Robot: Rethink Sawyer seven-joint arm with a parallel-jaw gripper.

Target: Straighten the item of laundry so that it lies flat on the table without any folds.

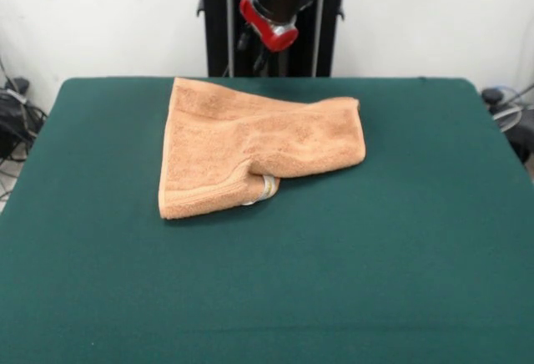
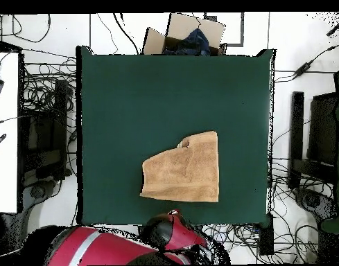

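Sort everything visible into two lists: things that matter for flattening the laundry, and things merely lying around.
Belongs to the job:
- towel, folded over on itself
- table
- arm, drawn back at the table's edge

Just lying about:
- cardboard box beyond the table
- cables on the floor

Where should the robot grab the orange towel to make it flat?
Probably the folded-over flap of the towel, at its corner on the front view's right, near. Come straight down from above and pull it away from the fold. The towel's lopsided outline and the white tag poking out from under the flap suggest that part is doubled over.
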